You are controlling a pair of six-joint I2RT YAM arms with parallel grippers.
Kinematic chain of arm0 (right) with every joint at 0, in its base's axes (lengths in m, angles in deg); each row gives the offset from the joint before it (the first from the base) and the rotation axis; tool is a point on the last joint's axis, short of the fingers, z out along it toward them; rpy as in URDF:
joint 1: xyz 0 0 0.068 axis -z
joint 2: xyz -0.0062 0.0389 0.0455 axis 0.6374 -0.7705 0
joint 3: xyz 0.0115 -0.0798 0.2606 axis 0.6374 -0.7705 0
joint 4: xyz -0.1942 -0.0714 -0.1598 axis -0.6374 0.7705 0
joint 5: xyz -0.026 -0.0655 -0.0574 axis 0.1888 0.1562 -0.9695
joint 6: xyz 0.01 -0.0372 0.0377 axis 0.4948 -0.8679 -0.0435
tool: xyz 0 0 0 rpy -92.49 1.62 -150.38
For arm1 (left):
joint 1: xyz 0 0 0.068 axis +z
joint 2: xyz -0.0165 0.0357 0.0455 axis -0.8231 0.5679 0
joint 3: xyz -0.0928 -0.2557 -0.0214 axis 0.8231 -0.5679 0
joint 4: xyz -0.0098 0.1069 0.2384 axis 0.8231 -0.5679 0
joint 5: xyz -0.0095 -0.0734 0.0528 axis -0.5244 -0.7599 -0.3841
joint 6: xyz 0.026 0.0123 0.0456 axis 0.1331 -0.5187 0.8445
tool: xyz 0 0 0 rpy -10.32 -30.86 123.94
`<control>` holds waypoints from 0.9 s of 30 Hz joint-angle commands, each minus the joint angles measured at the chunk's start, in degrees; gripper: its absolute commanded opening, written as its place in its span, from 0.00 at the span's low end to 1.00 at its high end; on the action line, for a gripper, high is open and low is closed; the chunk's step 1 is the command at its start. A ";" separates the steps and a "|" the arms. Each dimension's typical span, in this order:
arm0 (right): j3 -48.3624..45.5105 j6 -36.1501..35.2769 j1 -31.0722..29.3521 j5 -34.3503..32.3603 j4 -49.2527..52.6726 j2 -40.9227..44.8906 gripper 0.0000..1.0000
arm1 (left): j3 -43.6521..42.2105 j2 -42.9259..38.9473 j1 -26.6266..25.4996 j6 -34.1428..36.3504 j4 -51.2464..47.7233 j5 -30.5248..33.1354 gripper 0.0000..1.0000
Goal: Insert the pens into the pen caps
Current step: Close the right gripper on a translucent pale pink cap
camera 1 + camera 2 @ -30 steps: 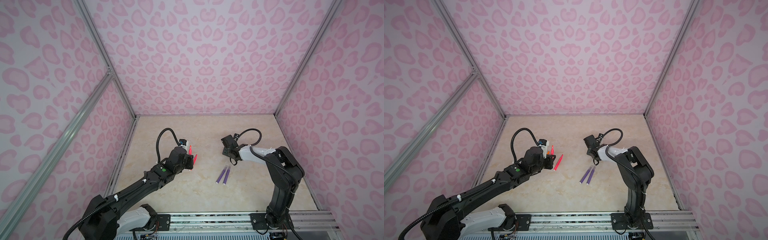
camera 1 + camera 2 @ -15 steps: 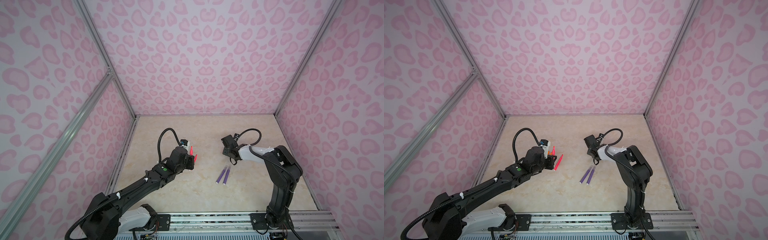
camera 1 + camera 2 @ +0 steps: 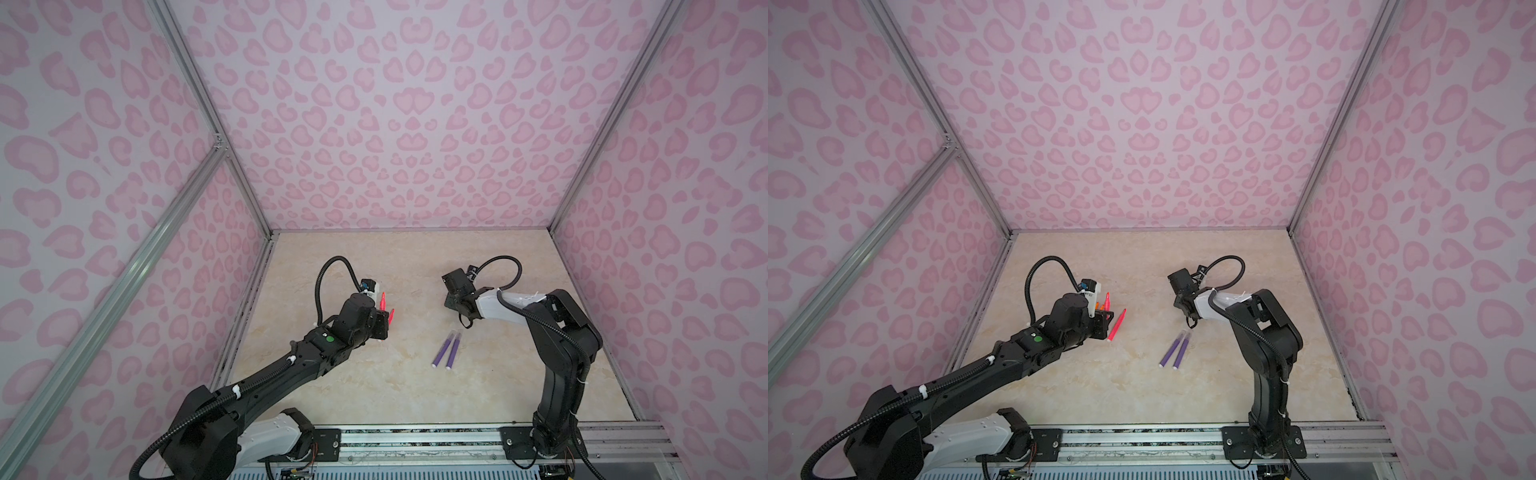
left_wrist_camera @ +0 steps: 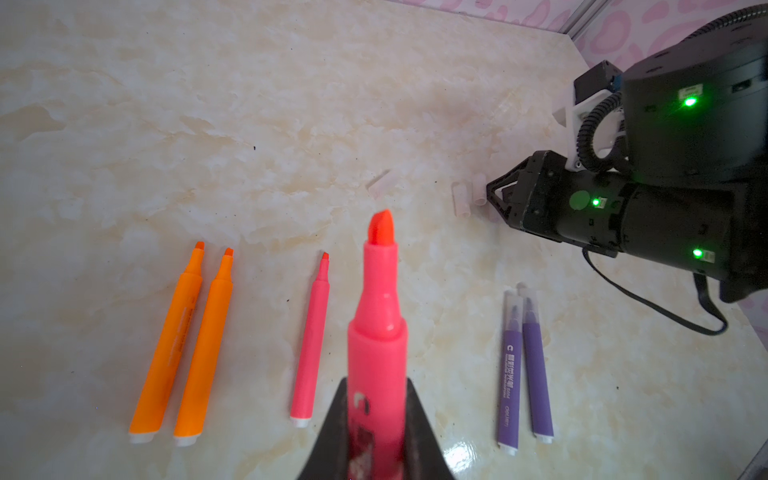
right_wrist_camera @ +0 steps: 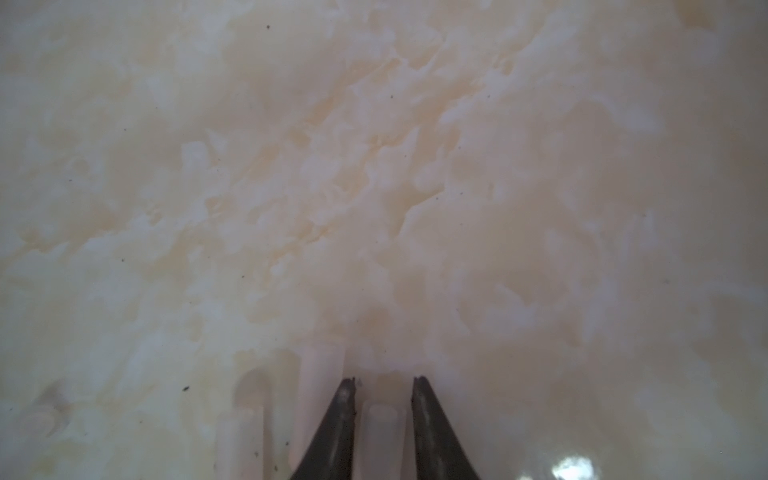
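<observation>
The left claw (image 4: 376,399) is clamped on a pink pen (image 4: 378,316), its tip sticking out past the fingers. On the table (image 4: 291,104) under and ahead of this claw lie two orange pens (image 4: 168,353), a second pink pen (image 4: 311,345) and two capped purple pens (image 4: 509,374), the purple pair nearer the right claw (image 5: 383,384). That claw is low over the table, jaws narrow, with a cap (image 5: 382,432) between them; whether they pinch it, I cannot tell. Two more caps (image 5: 320,374) lie just beside it.
</observation>
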 commanded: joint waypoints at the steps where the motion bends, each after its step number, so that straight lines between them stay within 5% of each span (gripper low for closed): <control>1: -0.93 0.54 -0.06 2.21 2.27 -0.72 0.22 | 0.39 -0.09 0.05 0.13 1.59 -0.48 0.03; 10: -1.44 0.93 0.03 2.60 1.88 -0.01 0.14 | 0.31 -0.53 0.06 0.31 1.51 -0.16 0.03; 16: -2.49 0.76 -0.08 2.91 1.24 1.60 0.28 | 0.33 -0.58 0.05 0.39 1.66 -0.40 0.03; 27: -3.43 0.85 -0.14 3.09 1.21 2.83 0.29 | 0.29 -0.62 0.09 0.37 1.66 -0.60 0.03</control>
